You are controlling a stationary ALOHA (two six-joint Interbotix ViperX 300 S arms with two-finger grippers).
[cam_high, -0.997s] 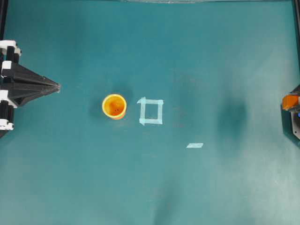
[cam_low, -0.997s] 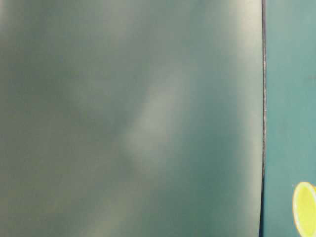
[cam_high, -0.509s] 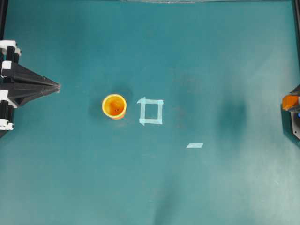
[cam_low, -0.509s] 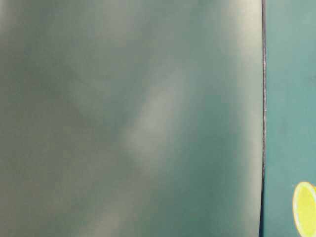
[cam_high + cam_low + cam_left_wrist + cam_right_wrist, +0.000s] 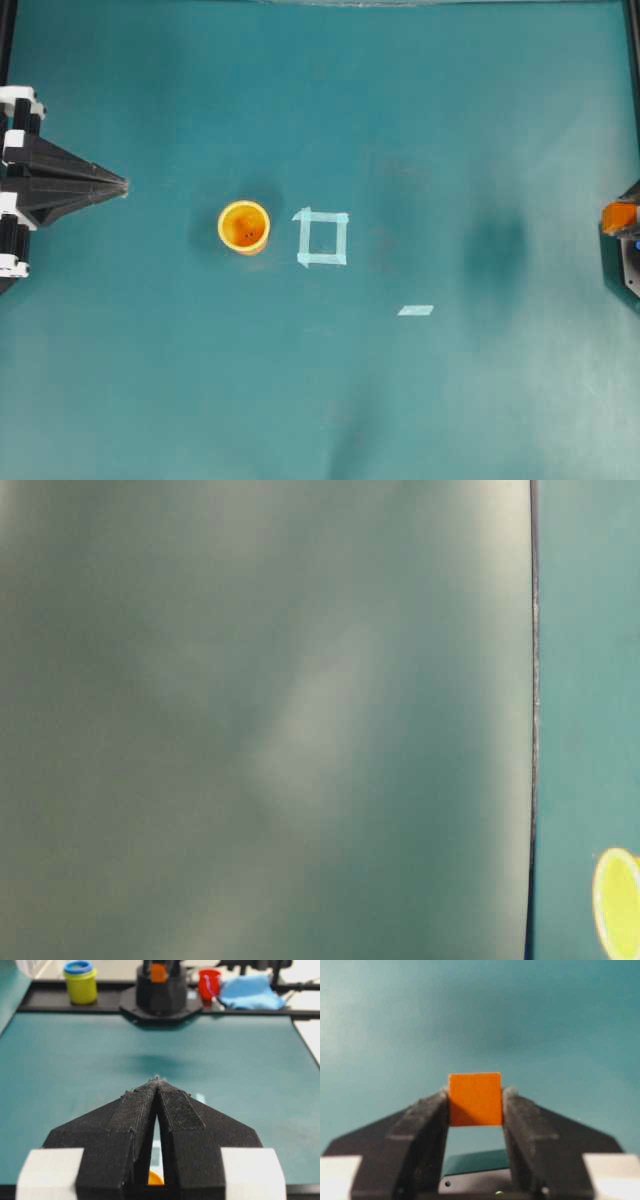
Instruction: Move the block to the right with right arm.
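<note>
Block: the block (image 5: 475,1099) sits pinched between the two jaws of the right gripper (image 5: 475,1105), held clear above the tabletop (image 5: 560,1020); in the overhead view it shows as an orange patch (image 5: 619,217) at the far right edge of the frame.

Right gripper: jaws closed on the block's two side faces, tips only, so the cube's front face stays in plain sight.

Why held there: my reading is that the carry to the right is nearly done; the block is at the right edge but not yet set down.

Left gripper: left gripper (image 5: 122,185) parked at the left edge, middle height, jaws shut to a point with nothing between them, well apart from everything, out of the way of the other arm's job.

Cup: yellow-orange cup (image 5: 244,227) upright left of centre, just beside a taped square (image 5: 322,238).

Tape strip: short tape strip (image 5: 415,310) lower right of the square, bare.

Table-level view: mostly blur; only a sliver of the cup's rim at lower right.
</note>
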